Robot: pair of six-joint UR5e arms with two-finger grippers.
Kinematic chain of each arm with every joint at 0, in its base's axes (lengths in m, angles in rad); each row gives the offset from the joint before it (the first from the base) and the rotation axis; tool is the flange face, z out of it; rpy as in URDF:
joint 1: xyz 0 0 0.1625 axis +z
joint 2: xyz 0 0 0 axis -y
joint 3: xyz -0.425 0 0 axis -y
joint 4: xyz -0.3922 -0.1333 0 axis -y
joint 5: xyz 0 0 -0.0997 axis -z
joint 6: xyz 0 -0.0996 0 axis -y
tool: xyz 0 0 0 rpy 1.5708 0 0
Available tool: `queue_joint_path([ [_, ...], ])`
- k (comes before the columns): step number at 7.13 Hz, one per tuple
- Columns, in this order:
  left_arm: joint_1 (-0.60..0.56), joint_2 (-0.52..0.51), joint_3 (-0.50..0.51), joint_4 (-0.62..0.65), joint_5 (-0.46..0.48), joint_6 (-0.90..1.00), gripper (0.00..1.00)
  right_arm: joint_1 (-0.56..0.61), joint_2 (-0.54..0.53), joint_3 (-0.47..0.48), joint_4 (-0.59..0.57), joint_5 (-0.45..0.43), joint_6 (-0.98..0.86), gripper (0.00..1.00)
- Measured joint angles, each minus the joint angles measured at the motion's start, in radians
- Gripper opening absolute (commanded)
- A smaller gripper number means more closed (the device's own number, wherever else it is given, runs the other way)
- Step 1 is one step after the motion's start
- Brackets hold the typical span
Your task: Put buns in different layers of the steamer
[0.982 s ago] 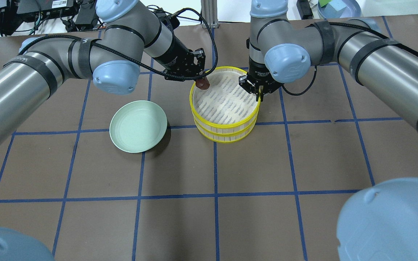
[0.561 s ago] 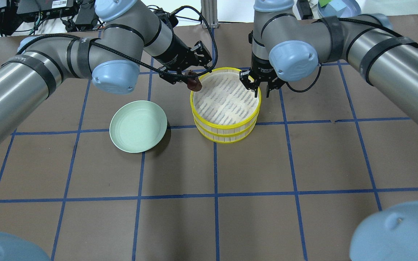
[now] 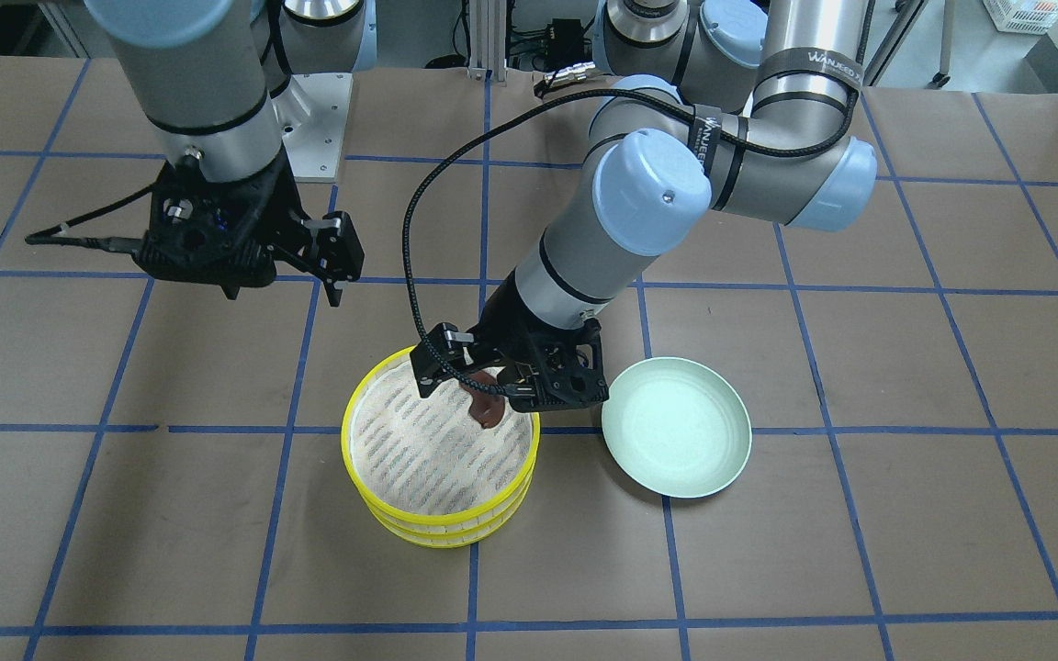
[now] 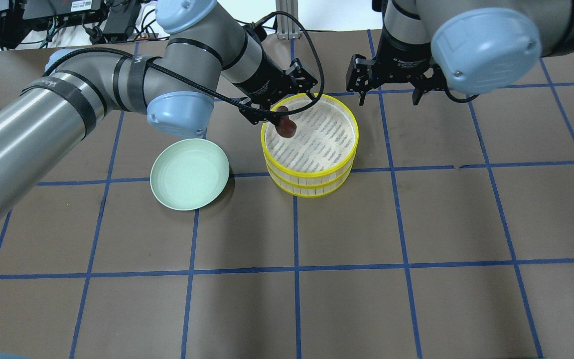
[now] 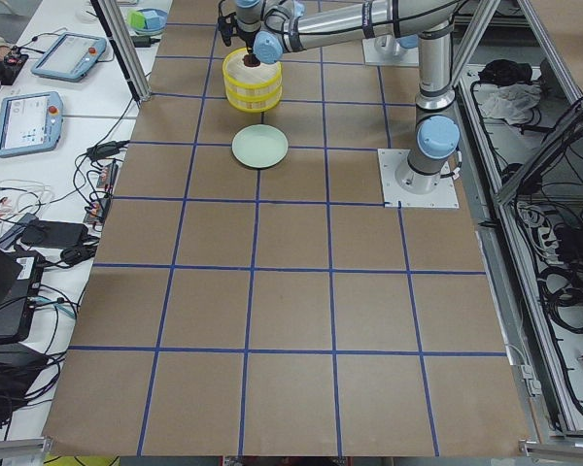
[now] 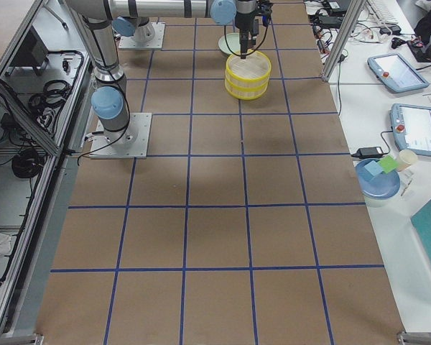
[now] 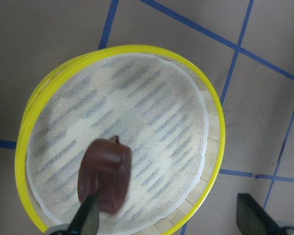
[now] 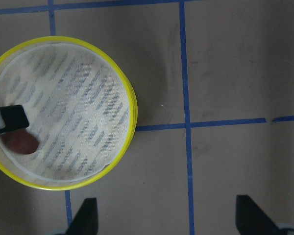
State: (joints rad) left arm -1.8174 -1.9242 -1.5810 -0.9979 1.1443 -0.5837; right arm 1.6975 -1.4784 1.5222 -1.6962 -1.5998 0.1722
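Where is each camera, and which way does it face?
Front-facing: across the table, facing the robot; left arm on right.
Overhead: behind the robot, looking down; both arms.
Exterior left: table's end; left arm nearer.
Exterior right: other end; right arm nearer.
Left wrist: looks down; left gripper tips.
Right wrist: likewise; right gripper tips.
Shared: both wrist views show brown bun over steamer.

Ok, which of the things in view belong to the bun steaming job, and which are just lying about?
Part of the job: dark reddish-brown bun; two stacked yellow-rimmed steamer trays.
Lying about: pale green plate; tablets; blue bowl.
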Motion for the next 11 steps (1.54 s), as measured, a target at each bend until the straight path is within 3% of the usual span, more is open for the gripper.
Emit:
queue_joint_path([
  [3,-0.015,-0.003,0.002,-0.004,0.023,0.023,0.99,-0.019,-0.061,0.000,0.044,-0.002,-0.056,1.00],
  [6,0.024,0.036,0.008,-0.140,0.273,0.245,1.00,-0.022,-0.066,0.003,0.052,-0.007,-0.059,1.00],
  [8,0.091,0.100,0.010,-0.291,0.376,0.386,1.00,-0.022,-0.067,0.005,0.054,-0.006,-0.060,1.00],
  [11,0.124,0.227,0.011,-0.494,0.522,0.452,1.00,-0.022,-0.068,0.007,0.057,-0.006,-0.060,1.00],
])
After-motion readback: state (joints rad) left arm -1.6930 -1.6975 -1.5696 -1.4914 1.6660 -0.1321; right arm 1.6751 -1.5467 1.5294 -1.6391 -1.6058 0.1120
